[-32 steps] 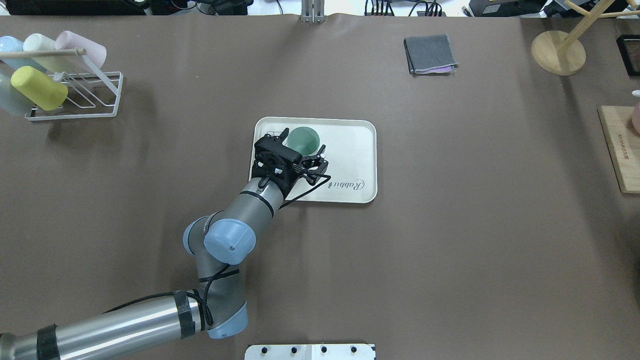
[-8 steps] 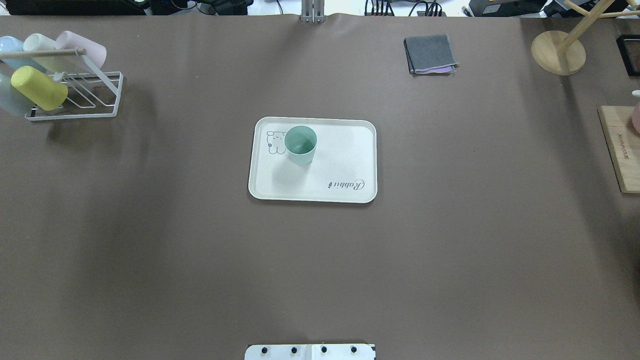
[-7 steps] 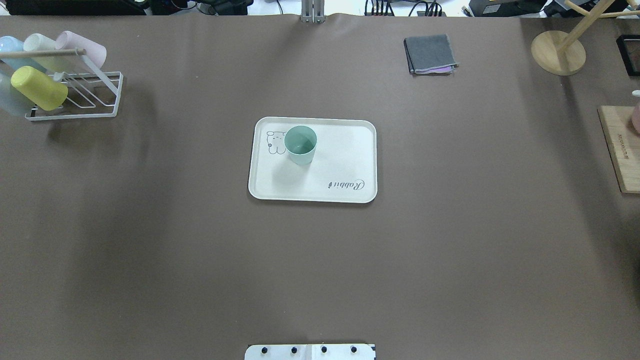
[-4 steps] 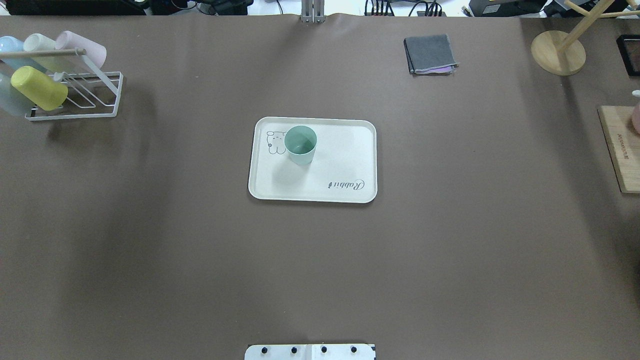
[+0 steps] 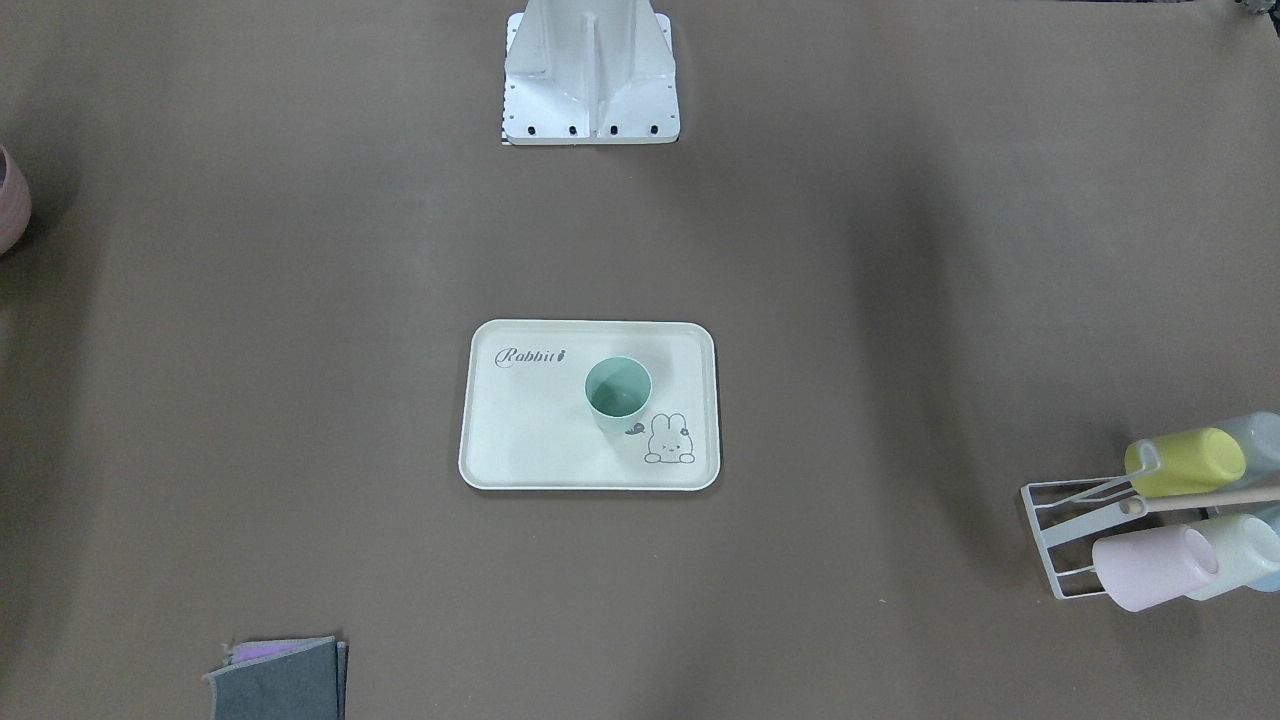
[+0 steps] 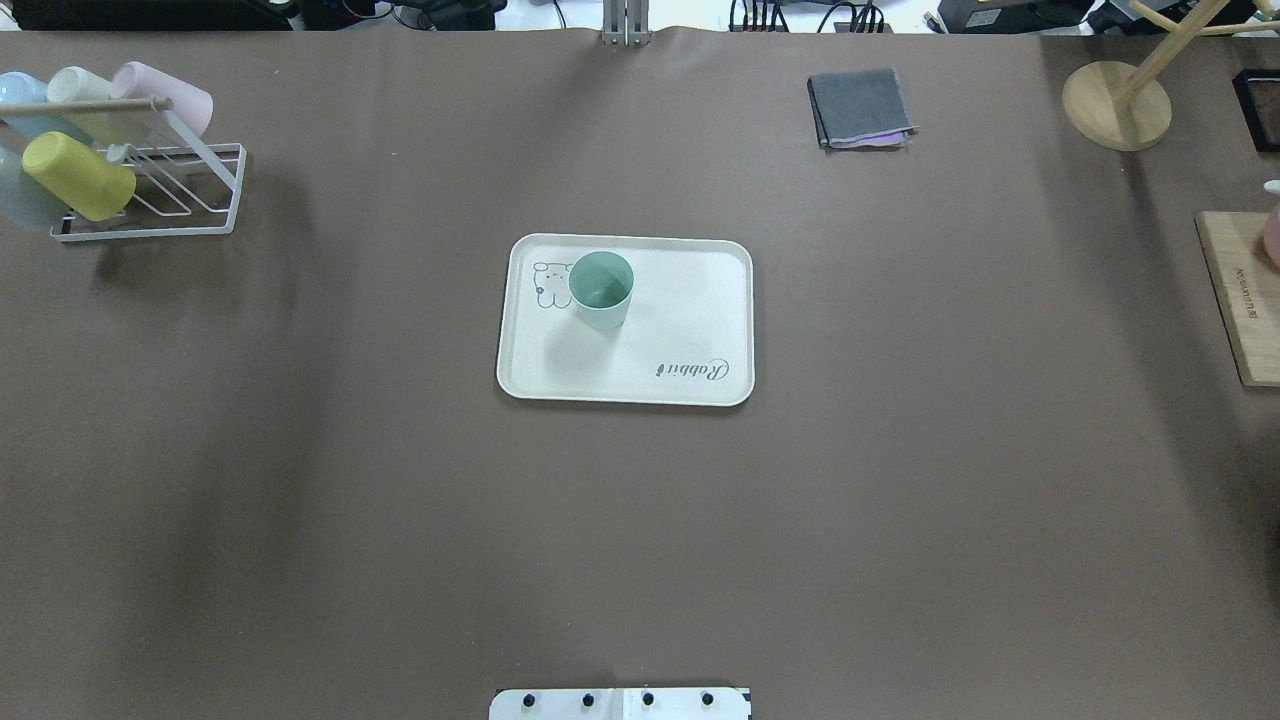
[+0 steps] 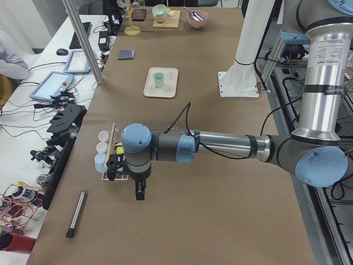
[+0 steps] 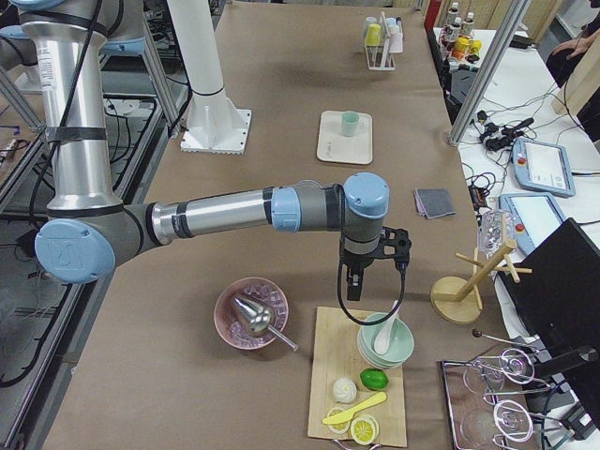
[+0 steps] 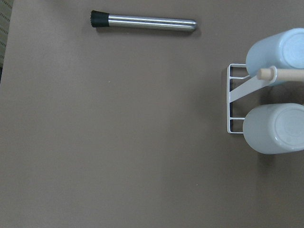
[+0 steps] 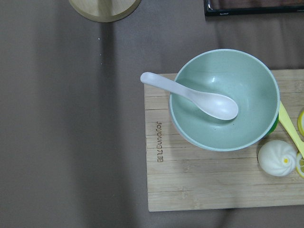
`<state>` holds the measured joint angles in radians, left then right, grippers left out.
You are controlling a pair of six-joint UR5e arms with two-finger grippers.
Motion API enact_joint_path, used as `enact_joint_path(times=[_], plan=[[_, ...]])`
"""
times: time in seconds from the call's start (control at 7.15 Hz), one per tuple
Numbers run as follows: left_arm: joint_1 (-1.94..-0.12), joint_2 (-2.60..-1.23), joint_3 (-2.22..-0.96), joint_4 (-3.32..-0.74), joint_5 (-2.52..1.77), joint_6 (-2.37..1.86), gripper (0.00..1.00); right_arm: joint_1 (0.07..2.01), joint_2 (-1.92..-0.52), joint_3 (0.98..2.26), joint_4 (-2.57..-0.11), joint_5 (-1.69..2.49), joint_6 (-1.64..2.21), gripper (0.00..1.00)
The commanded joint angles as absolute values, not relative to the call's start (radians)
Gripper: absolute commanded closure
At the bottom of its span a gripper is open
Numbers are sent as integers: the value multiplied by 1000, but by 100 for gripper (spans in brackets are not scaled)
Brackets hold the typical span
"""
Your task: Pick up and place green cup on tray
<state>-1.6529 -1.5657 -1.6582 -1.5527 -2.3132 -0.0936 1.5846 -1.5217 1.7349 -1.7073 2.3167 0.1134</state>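
The green cup (image 6: 601, 290) stands upright on the cream tray (image 6: 690, 330), by the bunny drawing; it also shows in the front view (image 5: 617, 393) on the tray (image 5: 530, 430). No gripper is near it. My left gripper (image 7: 139, 193) hangs over the table beside the cup rack, far from the tray (image 7: 151, 91). My right gripper (image 8: 352, 291) hangs above the wooden board at the other end. Both show only in the side views, so I cannot tell if they are open or shut.
A white wire rack (image 6: 150, 190) with several pastel cups, a yellow one among them, stands at the far left. A grey cloth (image 6: 860, 108), a wooden stand (image 6: 1115, 105) and a wooden board (image 6: 1240, 300) lie at the right. A steel rod (image 9: 142, 21) lies near the rack. A green bowl with a spoon (image 10: 223, 99) sits on the board.
4.5 s ago my left gripper was around the cup on the tray; it has let go and left the overhead view. Over the last second nothing on the table has moved, but my left gripper is still moving.
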Motion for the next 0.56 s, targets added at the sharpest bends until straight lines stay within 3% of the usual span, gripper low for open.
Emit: enact_joint_path(times=[0.0, 0.42], plan=[[-1651, -1490, -1729, -1557, -2309, -92, 3, 1585, -1522, 1733, -1707, 2316, 114, 0], [-1649, -1489, -1753, -1548, -2310, -94, 3, 1585, -1522, 1733, -1707, 2310, 114, 0]])
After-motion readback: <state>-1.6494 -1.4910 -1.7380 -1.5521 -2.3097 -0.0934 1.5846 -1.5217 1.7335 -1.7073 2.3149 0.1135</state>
